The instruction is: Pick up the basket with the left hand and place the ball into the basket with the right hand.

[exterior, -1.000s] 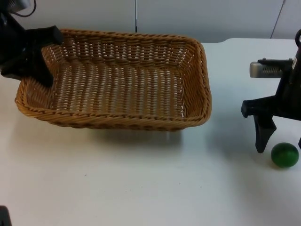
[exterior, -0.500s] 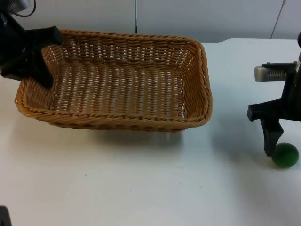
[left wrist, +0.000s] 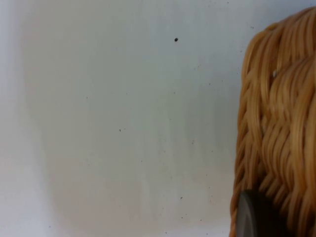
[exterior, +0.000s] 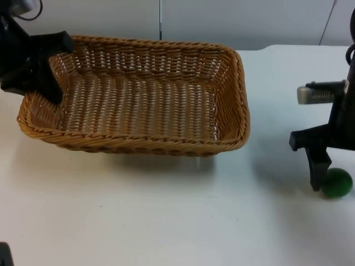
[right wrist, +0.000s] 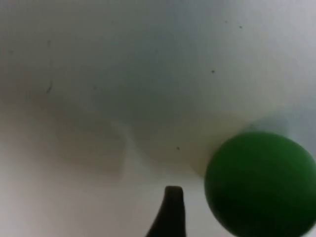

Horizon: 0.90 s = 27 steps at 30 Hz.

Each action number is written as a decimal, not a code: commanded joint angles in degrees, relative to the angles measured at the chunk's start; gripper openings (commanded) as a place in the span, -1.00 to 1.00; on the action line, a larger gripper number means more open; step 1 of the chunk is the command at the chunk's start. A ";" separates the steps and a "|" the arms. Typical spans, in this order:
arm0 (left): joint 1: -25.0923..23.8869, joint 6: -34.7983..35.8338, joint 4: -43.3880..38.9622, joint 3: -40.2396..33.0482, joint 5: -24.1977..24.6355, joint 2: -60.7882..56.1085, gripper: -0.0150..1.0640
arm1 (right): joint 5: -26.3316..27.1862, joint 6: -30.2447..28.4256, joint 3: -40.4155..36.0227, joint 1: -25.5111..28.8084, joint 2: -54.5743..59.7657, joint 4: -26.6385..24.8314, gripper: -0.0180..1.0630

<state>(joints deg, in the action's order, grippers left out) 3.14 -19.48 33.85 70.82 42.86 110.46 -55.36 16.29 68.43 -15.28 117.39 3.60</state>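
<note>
The wicker basket (exterior: 138,105) sits in the left half of the top view. My left gripper (exterior: 45,69) is shut on its left rim, and the left wrist view shows that woven rim (left wrist: 279,123) against a black fingertip (left wrist: 256,217). A shadow lies under the basket's front edge. The green ball (exterior: 337,183) rests on the table at the far right. My right gripper (exterior: 338,178) is open and low around it, with one finger (exterior: 317,172) just left of the ball. The right wrist view has the ball (right wrist: 259,185) close beside a fingertip (right wrist: 170,212).
White table (exterior: 166,221) stretches in front of the basket and between basket and ball. The grey partition wall (exterior: 222,22) closes the back. The ball lies near the picture's right edge.
My right gripper has shifted right, bringing its left finger from a gap away to right beside the ball. Basket, left gripper and ball have stayed put.
</note>
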 commanded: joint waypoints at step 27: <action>-0.11 0.01 1.53 0.42 0.61 -0.70 -0.97 | 11.43 0.09 -5.58 -0.05 0.13 0.84 0.33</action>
<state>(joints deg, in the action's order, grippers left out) 3.14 -19.48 33.85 70.82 42.90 110.46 -45.25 16.39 63.19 -15.28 117.71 4.22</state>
